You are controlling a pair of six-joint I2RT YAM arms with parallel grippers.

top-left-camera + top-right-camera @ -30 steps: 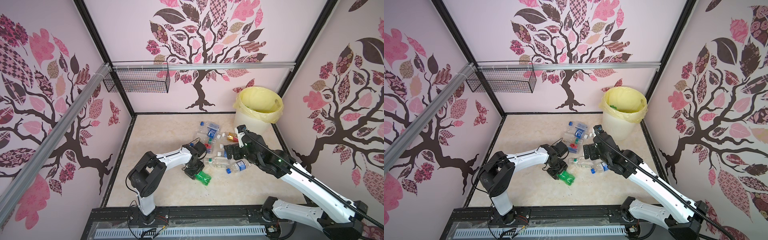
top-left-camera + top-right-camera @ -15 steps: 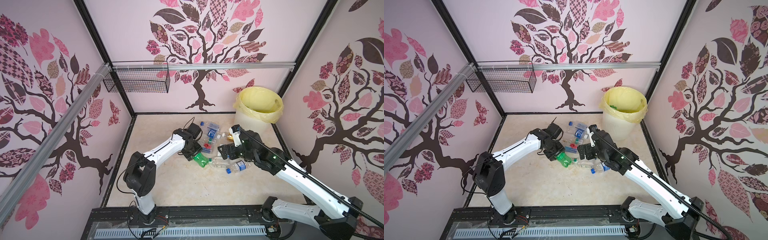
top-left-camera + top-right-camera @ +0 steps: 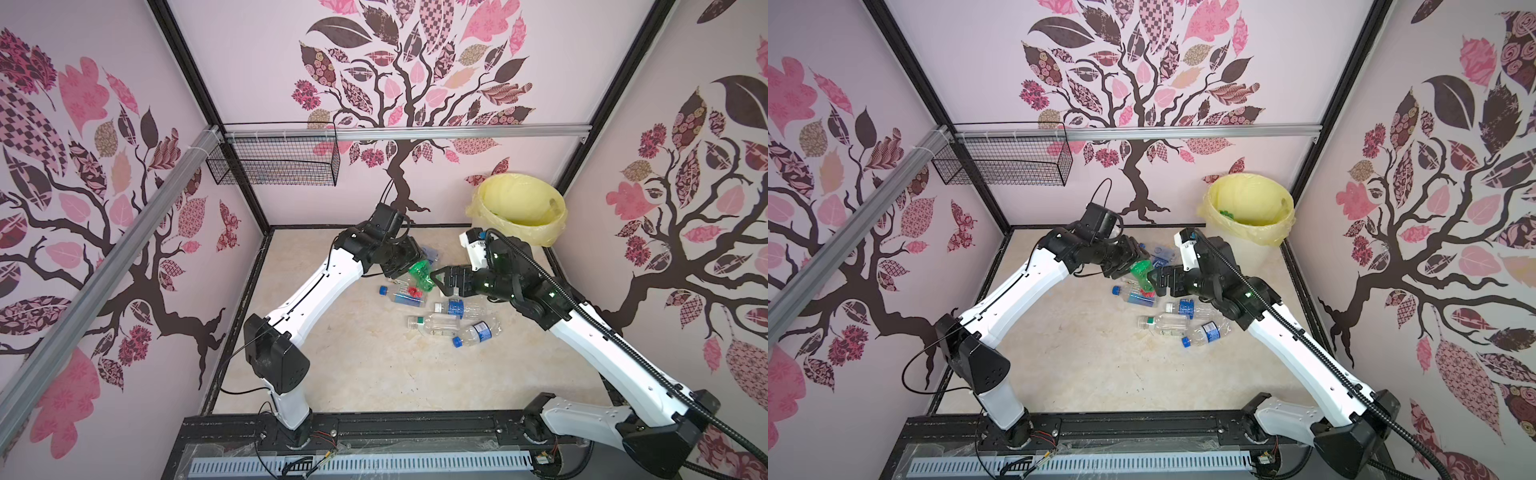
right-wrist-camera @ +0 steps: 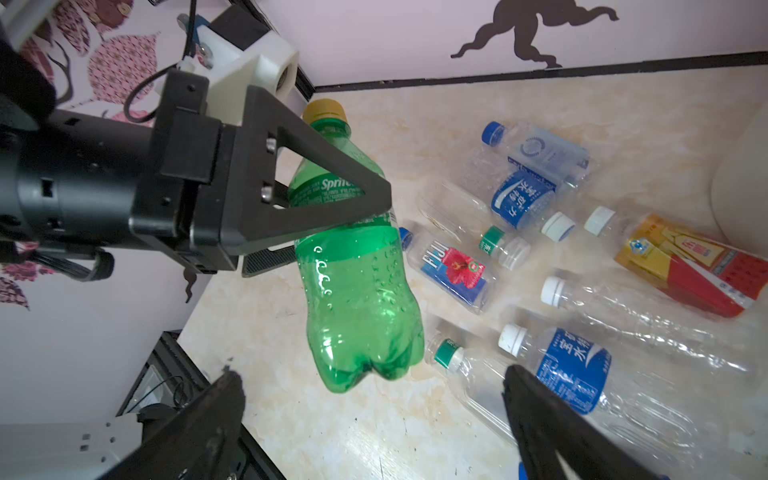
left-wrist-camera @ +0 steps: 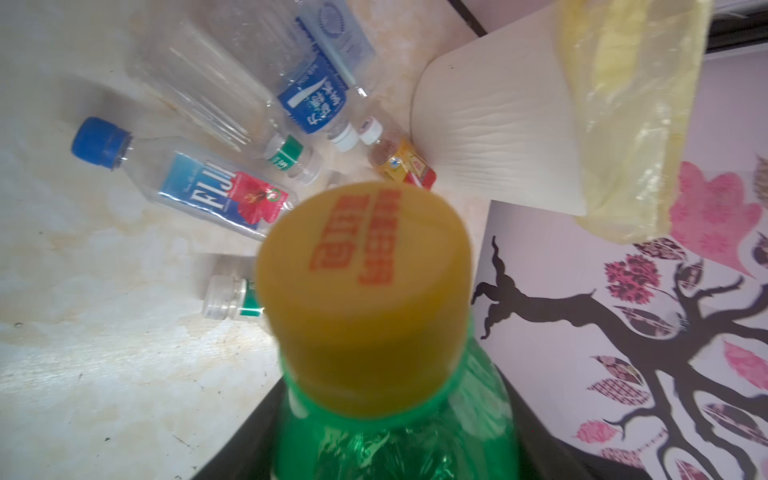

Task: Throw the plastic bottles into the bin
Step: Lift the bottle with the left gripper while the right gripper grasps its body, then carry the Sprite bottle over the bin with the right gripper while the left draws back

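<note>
Left gripper [image 4: 332, 228] clamps the green bottle [image 4: 357, 291] aloft over the loose bottles [image 3: 440, 322] near the surface's [image 3: 353, 374] far edge, right gripper [image 4: 370, 395] gaping wide and empty beside its base.

left end effector [image 3: 413, 266] raised, clamped | right end effector [image 3: 439, 283] wide open, facing it

Green bottle [image 4: 357, 291] aloft, others down.
The yellow-capped green bottle hangs in the left tool [image 4: 353, 228]; clear bottles [image 3: 436, 324] lie sideways on the desk [image 3: 353, 353] near the yellow-lined bin [image 3: 1283, 226].
</note>
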